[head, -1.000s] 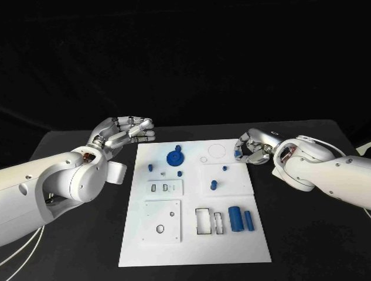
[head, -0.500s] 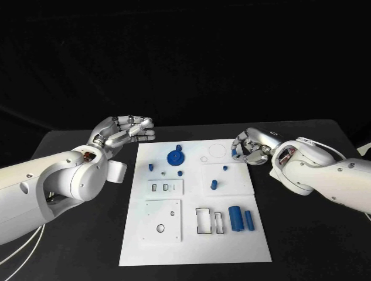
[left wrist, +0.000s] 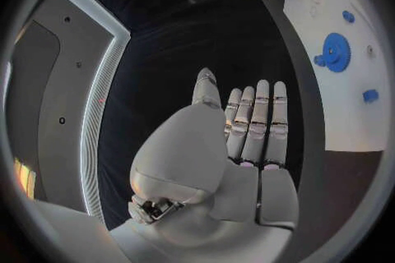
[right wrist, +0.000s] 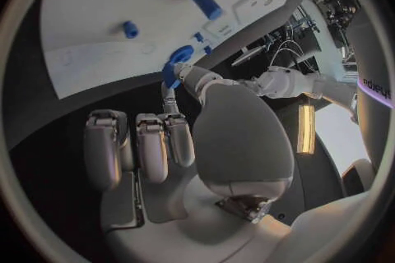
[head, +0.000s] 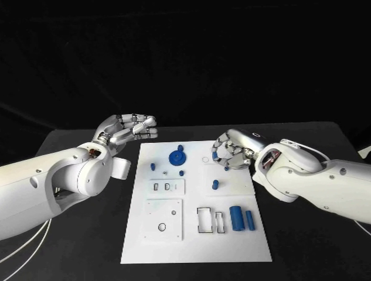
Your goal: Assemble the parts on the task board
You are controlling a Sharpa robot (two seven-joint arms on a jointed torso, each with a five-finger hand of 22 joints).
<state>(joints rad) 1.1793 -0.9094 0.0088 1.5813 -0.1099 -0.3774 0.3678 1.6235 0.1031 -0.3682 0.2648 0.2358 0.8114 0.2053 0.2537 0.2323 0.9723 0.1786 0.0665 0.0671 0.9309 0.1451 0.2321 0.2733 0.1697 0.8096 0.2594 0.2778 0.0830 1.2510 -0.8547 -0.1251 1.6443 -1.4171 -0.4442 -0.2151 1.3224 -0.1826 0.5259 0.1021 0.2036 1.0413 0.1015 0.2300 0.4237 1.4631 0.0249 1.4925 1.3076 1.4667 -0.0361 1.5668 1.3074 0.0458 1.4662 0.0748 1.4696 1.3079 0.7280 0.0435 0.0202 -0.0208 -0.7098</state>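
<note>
Now | left hand raised beside task board | right hand over board

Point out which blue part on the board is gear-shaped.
The blue gear near the task board's far end, by far the widest blue part; the other parts are small pegs or plain cylinders.

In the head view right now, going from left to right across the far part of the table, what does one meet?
Left hand → blue gear on the task board → right hand, its fingers curled above the board's far right corner.
</note>
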